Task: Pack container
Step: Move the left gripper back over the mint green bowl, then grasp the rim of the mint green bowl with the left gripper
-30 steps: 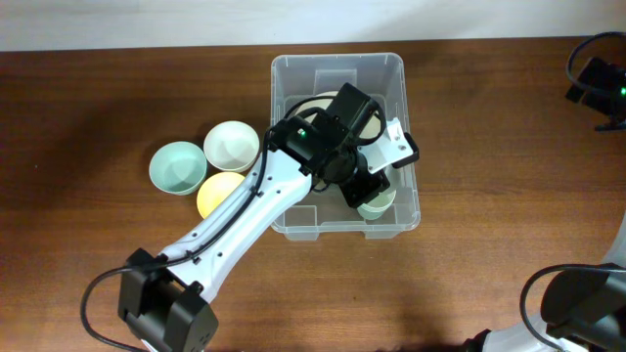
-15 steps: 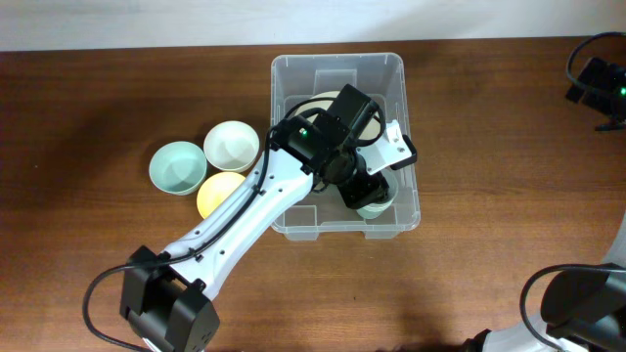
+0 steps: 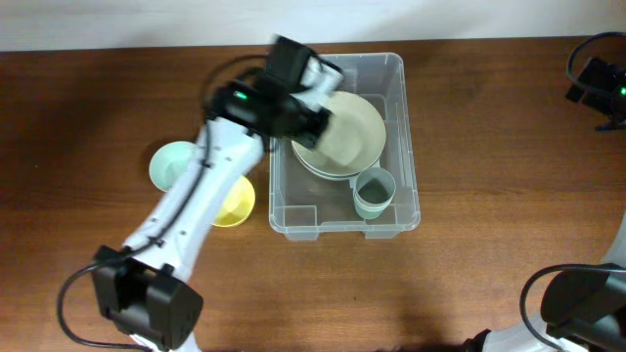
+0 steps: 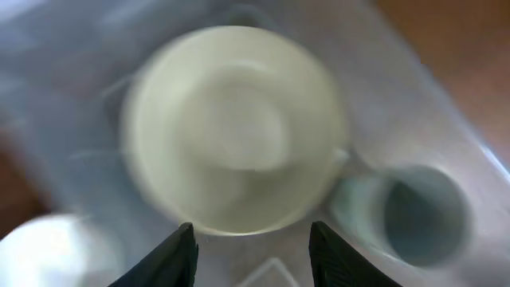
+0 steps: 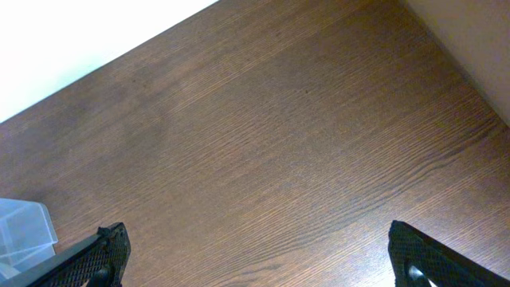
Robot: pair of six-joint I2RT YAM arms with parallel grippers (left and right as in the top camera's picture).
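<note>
Left wrist view, blurred. The left end effector (image 4: 255, 253) has its fingers (image 4: 182, 257) spread with nothing between them, so it is open and empty. Directly below is a stack of pale plates (image 4: 235, 127), with a grey-green cup (image 4: 422, 211) just beside the stack. Both lie inside the container.

Overhead: the left arm's wrist hangs over the left wall of the container (image 3: 396, 66), toward its far end. The container stands mid-counter (image 3: 489, 284) with its long axis running away from the robot. The plates take the far and middle part and the cup the near right. The near-left corner looks free.

Outside, on the counter just left of the container, are a mint bowl (image 3: 171, 164) and a yellow bowl (image 3: 235, 203). The left arm crosses above them. I cannot tell whether the two touch, or what else the arm hides.

Right wrist view: the right end effector (image 5: 259, 259) has its fingers wide and empty. Below it is bare counter, with only a corner of the container at the picture's left edge.

Judgement: the two bowls are not yet packed. They lie to the left of the container, on the left arm's side. From where it hangs, the left end effector would have to go left and back toward the robot. The left arm is nearer. The right is well apart from both bowls.
</note>
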